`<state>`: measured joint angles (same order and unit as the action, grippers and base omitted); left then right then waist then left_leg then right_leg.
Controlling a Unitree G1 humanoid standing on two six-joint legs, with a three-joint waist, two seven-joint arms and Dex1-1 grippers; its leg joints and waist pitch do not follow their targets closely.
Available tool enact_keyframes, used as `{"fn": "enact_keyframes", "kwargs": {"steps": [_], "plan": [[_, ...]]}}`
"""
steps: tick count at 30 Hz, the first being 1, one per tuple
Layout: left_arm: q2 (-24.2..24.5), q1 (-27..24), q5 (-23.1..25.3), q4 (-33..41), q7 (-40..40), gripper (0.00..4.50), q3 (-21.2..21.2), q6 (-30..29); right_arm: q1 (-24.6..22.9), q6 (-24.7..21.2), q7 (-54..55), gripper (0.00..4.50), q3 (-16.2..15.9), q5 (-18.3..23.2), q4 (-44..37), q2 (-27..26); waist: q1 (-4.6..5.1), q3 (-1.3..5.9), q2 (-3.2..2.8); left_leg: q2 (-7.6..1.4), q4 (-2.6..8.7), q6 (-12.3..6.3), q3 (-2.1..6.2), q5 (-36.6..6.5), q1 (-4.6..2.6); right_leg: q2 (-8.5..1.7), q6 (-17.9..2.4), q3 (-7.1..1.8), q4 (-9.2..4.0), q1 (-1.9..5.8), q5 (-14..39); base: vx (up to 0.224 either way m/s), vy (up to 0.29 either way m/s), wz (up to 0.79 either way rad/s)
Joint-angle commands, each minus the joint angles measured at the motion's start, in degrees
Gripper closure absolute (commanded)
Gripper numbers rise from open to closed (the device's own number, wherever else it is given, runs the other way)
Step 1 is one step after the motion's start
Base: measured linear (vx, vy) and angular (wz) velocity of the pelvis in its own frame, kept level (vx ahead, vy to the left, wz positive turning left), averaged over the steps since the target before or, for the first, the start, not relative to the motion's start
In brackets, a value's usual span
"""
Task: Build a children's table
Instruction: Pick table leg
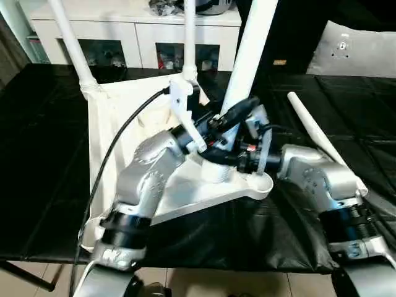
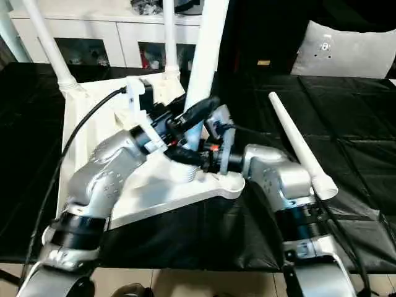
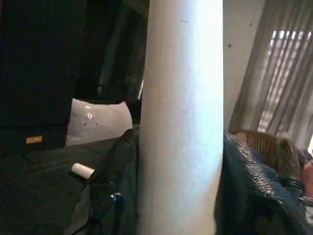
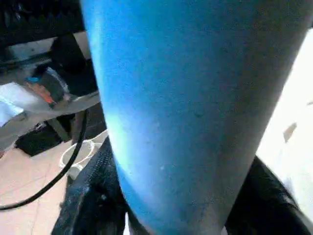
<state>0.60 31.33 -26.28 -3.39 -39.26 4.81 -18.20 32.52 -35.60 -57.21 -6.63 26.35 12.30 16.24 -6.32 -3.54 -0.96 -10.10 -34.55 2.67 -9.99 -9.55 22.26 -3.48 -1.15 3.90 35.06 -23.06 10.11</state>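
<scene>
**Both grippers clamp the near leg over its corner socket**

On the black cloth-covered work surface (image 1: 37, 185), the white plastic rectangular tabletop (image 1: 108, 117) lies upside down, ribbed underside up. At its far left corner a long white tube leg (image 1: 71, 43) stands in its socket, leaning outward; a second white tube leg (image 1: 189, 37) rises from the far right corner.

The silver left forearm (image 1: 145, 173) reaches over the tabletop, a black cable (image 1: 114, 145) arching beside it. The left gripper (image 1: 238, 111) is closed on the thick white tube leg (image 1: 250, 49) that stands upright at the near right corner; in the left wrist view its black fingers (image 3: 239, 191) press against both sides of the tube. The right gripper (image 2: 213, 151) holds the same leg lower down, just above the round corner socket (image 1: 257, 182), its dark fingers (image 4: 93, 200) hugging the tube.

Right of the arms, the fourth white tube leg (image 2: 297, 145) lies flat on the cloth, apart from the tabletop.
</scene>
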Motion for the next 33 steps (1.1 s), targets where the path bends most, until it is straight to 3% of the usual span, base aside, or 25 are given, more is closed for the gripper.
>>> {"fn": "enact_keyframes", "kwargs": {"steps": [1,13,16,19,24,26,30,33], "plan": [[-1.63,0.2,-3.66,5.23,-5.61,2.1,6.23,-1.33,0.18,-0.44,4.6,2.55,1.22,-2.35,2.55,0.19,0.12,4.47,0.58,-3.06,3.51,-2.52,0.94,-8.98,-1.0,-4.68,-9.95,-2.76,-4.3,3.13,12.89,0.0,0.0,0.0],[-2.68,-0.83,-5.67,7.88,-6.03,1.11,6.84,-4.77,-1.4,1.63,7.79,2.55,2.18,-3.05,2.61,-0.81,0.25,4.46,0.21,-2.89,3.58,-1.61,1.04,-10.31,-0.98,-4.57,-9.39,-2.74,-4.51,3.21,13.88,0.0,0.0,0.0],[-3.04,-0.5,-7.02,7.83,-5.49,0.95,5.91,-5.45,-1.58,2.46,8.18,2.55,2.61,-2.78,2.46,-1.17,0.31,4.44,0.24,-2.96,3.65,-1.4,1.06,-10.73,-1.08,-4.56,-9.28,-2.74,-4.57,3.13,14.26,0.0,0.0,0.0],[-3.05,-0.75,-11.47,9.69,-5.91,0.59,4.16,-8.86,-2.01,7.48,9.49,2.55,3.75,-3.15,2.48,-2.62,0.3,4.5,0.25,-2.93,3.61,-1.22,1.0,-10.78,-0.99,-4.67,-9.89,-2.76,-4.4,3.13,13.36,0.0,0.0,0.0],[-3.78,-1.12,-13.38,10.54,-4.92,0.53,1.86,-9.55,-1.95,6.55,12.96,2.55,6.43,-1.78,1.38,-4.2,0.53,4.33,0.24,-2.95,3.68,-1.35,0.91,-10.98,-1.25,-4.51,-10.24,-2.77,-4.59,2.97,14.22,0.0,0.0,0.0],[-4.42,-0.46,-14.07,9.69,-2.64,0.53,-0.9,-8.95,-2.44,6.51,13.97,2.55,7.16,-1.77,0.58,-4.03,0.43,4.25,0.24,-2.99,3.78,-0.93,0.91,-11.48,-1.38,-4.53,-10.3,-2.75,-4.69,2.92,15.81,0.0,0.0,0.0],[-1.69,0.9,-11.43,6.81,1.1,0.53,-5.27,-6.72,-5.55,7.2,16.34,2.58,8.9,-1.67,-2.74,-3.23,0.74,4.24,0.42,-2.58,3.84,-1.08,1.02,-11.69,-0.91,-4.37,-7.81,-2.73,-4.88,3.34,15.99,0.0,0.0,0.0],[3.87,0.31,-4.42,4.32,2.12,0.53,-3.53,-6.71,-7.89,8.35,19.92,2.58,10.9,-3.0,-4.66,-2.73,1.17,4.26,0.3,-2.39,3.85,-0.75,1.03,-11.6,-1.04,-4.17,-6.05,-2.73,-5.11,3.18,17.75,0.0,0.0,0.0]]}}
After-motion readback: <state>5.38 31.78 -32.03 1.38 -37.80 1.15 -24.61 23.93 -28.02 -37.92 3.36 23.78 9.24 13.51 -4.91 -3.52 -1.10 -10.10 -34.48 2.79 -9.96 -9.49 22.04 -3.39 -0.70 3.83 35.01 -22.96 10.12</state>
